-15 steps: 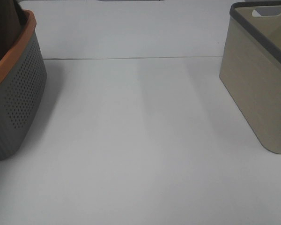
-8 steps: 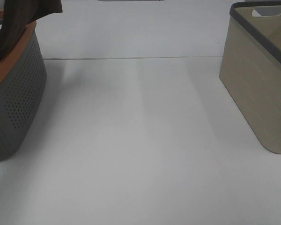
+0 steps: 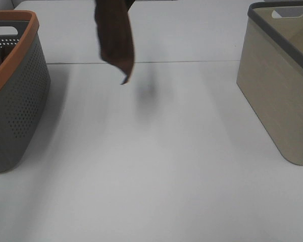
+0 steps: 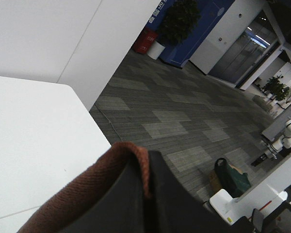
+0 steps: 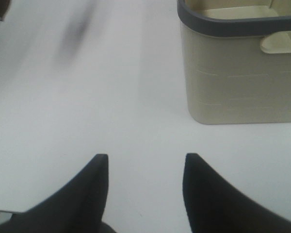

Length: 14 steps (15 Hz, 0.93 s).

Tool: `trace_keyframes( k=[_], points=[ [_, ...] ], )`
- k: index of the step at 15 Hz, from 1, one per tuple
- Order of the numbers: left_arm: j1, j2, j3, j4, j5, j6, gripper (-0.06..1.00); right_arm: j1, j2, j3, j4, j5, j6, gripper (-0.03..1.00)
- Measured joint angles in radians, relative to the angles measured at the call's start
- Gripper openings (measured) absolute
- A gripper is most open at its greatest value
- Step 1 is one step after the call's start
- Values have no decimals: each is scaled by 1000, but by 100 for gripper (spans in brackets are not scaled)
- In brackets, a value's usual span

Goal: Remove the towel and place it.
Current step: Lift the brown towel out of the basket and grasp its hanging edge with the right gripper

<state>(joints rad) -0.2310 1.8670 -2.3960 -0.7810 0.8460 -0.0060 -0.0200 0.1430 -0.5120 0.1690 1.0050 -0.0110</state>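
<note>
The raised left claw (image 4: 144, 171) is gripping the dark brown towel (image 3: 116, 40), which is hanging below it in a narrow fold. The right claw (image 5: 143, 164) is hovering open, empty.

A dark brown soft microfibre towel (image 4: 82, 194) bunches in a fold, its edge pinched between the dark fingers (image 4: 179, 208) of the left gripper (image 4: 146, 194). Beyond lie a white table (image 4: 34, 145) and grey tiled floor (image 4: 184, 121).
</note>
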Motion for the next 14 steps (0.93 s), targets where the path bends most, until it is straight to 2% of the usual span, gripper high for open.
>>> trace_keyframes(
  k=[2,3,4,8,10,14],
  points=[
    [-33,11,0,62,-6,0,0,0,17,0,55,-68,-14,47],
    [-65,35,0,89,-5,0,0,0,37,0,162,-141,-78,47],
    [-74,43,0,93,-5,0,0,0,45,0,200,-156,-106,47],
    [-146,87,0,111,0,0,0,1,172,0,541,-245,-403,47],
    [-182,97,0,135,4,0,0,35,294,-1,664,-267,-566,47],
    [-203,97,0,153,6,0,0,65,589,-94,696,-303,-770,47]
  ],
)
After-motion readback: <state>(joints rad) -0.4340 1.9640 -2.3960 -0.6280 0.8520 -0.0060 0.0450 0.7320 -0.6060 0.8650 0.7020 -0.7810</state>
